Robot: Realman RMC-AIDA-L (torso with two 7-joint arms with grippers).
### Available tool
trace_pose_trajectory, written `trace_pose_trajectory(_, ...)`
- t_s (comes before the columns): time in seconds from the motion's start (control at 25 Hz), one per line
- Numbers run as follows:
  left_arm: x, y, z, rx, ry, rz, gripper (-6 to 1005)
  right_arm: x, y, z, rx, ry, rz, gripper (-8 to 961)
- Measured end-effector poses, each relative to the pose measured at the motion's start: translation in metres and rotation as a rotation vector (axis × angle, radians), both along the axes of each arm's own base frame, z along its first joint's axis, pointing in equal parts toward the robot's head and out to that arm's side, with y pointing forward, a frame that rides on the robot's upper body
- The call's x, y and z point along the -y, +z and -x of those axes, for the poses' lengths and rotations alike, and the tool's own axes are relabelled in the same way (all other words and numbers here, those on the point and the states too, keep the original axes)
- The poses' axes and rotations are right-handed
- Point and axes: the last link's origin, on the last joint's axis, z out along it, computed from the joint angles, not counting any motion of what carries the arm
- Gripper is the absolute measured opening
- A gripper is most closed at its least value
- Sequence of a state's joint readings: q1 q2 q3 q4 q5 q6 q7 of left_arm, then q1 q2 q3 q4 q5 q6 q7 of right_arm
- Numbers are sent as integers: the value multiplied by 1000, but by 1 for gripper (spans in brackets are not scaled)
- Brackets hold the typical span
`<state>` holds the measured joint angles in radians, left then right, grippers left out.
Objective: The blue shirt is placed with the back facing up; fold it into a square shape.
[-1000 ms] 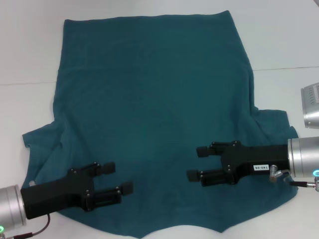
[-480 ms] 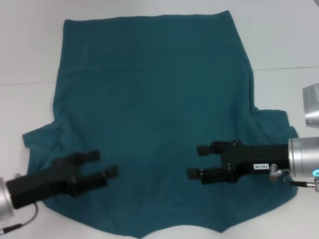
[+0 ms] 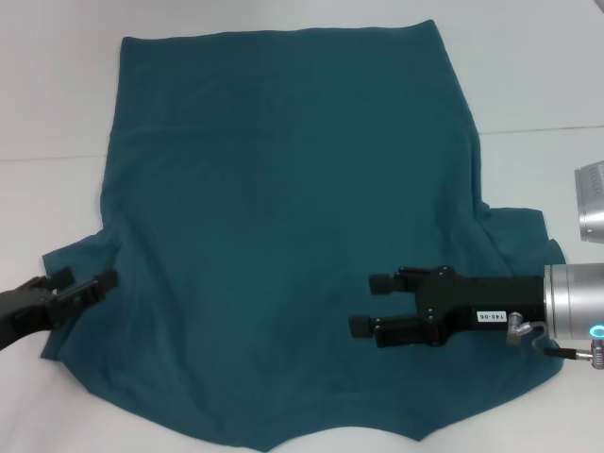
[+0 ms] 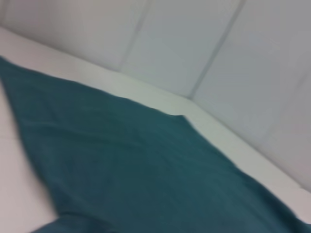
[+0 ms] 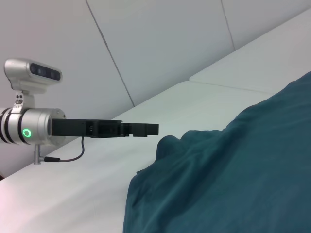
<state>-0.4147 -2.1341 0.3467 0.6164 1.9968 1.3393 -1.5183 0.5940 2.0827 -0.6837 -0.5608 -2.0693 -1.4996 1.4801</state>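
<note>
Shirt (image 3: 283, 236) flat on table (image 3: 528, 75). Left gripper (image 3: 80, 286) at sleeve edge, seemingly apart; right gripper (image 3: 366, 304) apart over shirt.

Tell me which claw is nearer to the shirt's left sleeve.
Left. The left claw sits at the left sleeve of the blue shirt, fingers open. The right claw hovers open over the shirt's right lower body, far across from that sleeve.
</note>
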Motion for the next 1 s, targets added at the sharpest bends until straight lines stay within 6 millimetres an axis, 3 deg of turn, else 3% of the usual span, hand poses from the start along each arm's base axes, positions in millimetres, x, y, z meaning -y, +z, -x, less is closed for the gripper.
trace_pose_trajectory(0.4,-5,2,24,-72,152,-58,886,1,0,-1,-7,-5,1,916)
trace_pose_trajectory(1.0,-12,-13,20,-105,156,-18,886,4,2,-5,-8,-18,-1,917)
